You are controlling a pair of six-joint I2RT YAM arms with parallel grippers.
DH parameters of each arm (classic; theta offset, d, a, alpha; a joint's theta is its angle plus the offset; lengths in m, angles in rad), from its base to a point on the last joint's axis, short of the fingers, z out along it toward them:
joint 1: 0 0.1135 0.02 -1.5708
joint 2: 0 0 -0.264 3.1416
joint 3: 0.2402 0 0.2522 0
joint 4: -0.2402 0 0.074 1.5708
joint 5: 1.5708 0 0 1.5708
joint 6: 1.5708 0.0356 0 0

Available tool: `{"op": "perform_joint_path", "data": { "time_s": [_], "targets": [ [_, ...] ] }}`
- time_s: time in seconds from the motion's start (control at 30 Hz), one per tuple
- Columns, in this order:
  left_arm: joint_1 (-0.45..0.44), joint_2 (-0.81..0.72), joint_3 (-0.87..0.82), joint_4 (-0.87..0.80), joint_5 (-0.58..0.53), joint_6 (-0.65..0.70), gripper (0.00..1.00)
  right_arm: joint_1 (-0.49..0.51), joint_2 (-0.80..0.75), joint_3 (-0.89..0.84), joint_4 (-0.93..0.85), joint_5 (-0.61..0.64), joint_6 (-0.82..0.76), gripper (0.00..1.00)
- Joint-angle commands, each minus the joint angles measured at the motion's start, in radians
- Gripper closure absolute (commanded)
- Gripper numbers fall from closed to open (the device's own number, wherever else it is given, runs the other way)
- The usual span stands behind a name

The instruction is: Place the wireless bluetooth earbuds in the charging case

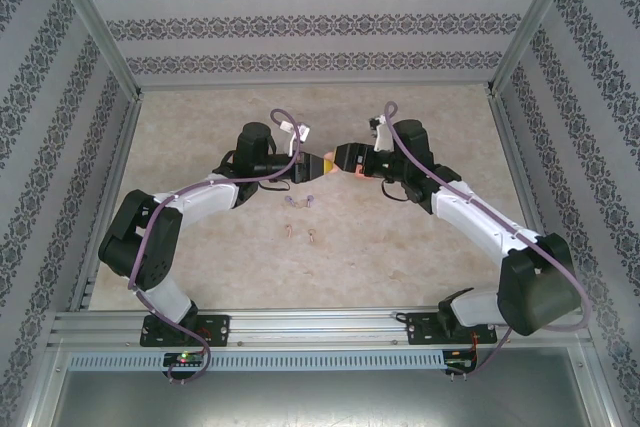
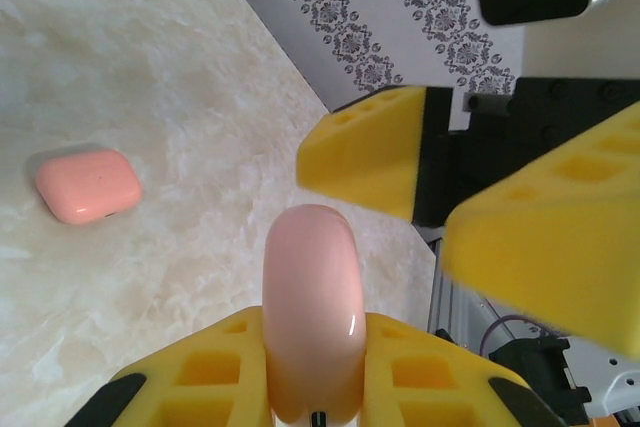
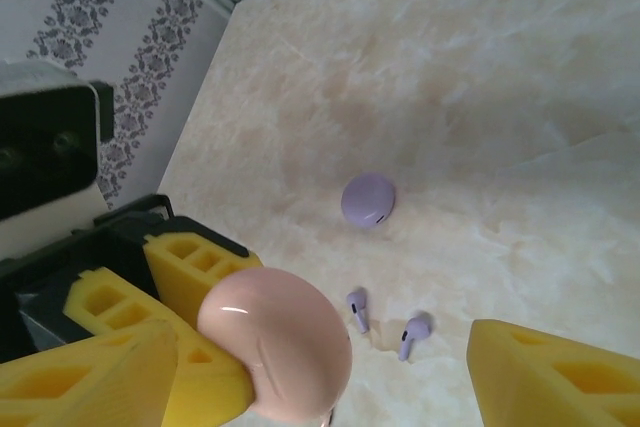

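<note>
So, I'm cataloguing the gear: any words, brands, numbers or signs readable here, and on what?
No readable text anywhere. The pale pink case, coral case, purple case and purple earbuds carry no legible marking; the wallpaper bears only ornament.

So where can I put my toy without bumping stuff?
Bare beige marble table lies along the back wall, and at the front between the tiny pale pink earbuds and the right arm. The middle is crowded: tiny purple earbuds near the left gripper holding a glossy pale pink case.
</note>
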Motion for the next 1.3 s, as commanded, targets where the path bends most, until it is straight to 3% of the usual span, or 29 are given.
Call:
{"op": "perform_joint_path", "data": {
  "time_s": [0.0, 0.5, 0.67, 0.83, 1.0, 1.27],
  "targets": [
    [0.005, -0.028, 0.035, -0.021, 0.029, 0.036, 1.0, 0.008, 0.018, -0.012, 0.043, -0.029, -0.026, 0.25],
    [0.006, -0.086, 0.04, -0.012, 0.046, 0.033, 1.0, -0.076, 0.06, -0.123, 0.087, 0.002, 0.005, 0.34],
    [0.006, -0.089, 0.034, -0.009, 0.045, 0.031, 1.0, -0.096, -0.005, -0.152, 0.084, -0.041, 0.009, 0.34],
    [0.006, -0.081, 0.034, 0.011, 0.075, 0.022, 1.0, -0.106, -0.095, -0.173, 0.081, -0.161, -0.026, 0.34],
    [0.006, -0.067, 0.027, 0.092, 0.113, -0.033, 1.0, -0.109, -0.122, -0.175, 0.135, -0.239, 0.009, 0.34],
    [0.006, -0.029, 0.011, 0.286, 0.125, -0.163, 1.0, -0.111, -0.119, -0.142, 0.194, -0.264, 0.065, 0.39]
  ]
}}
